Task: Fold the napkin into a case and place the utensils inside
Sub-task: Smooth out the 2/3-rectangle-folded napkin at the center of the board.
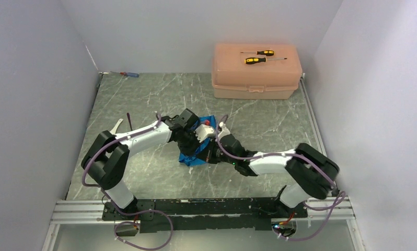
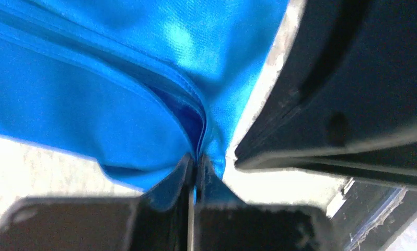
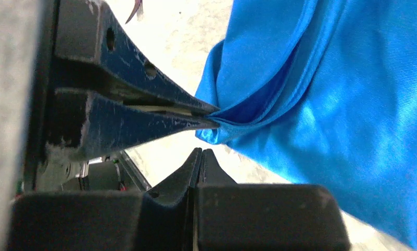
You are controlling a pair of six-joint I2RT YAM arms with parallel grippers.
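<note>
The bright blue napkin (image 1: 189, 158) lies folded in the middle of the table, mostly covered by both grippers. In the left wrist view my left gripper (image 2: 197, 158) is shut on a folded edge of the napkin (image 2: 107, 78). The right wrist view shows those same fingers (image 3: 143, 123) pinching the napkin (image 3: 342, 104) at its corner. My right gripper (image 3: 201, 152) is shut on nothing, just beside the cloth and below the left fingers. The dark purple fork (image 1: 129, 121) and white spoon (image 1: 116, 127) lie on the table left of the arms. An open pocket shows between the napkin's folded edges.
A peach plastic box (image 1: 257, 78) stands at the back right, with two yellow-and-black screwdrivers (image 1: 258, 56) on its lid. A small blue-and-red screwdriver (image 1: 129, 74) lies at the back left corner. Walls close in on three sides.
</note>
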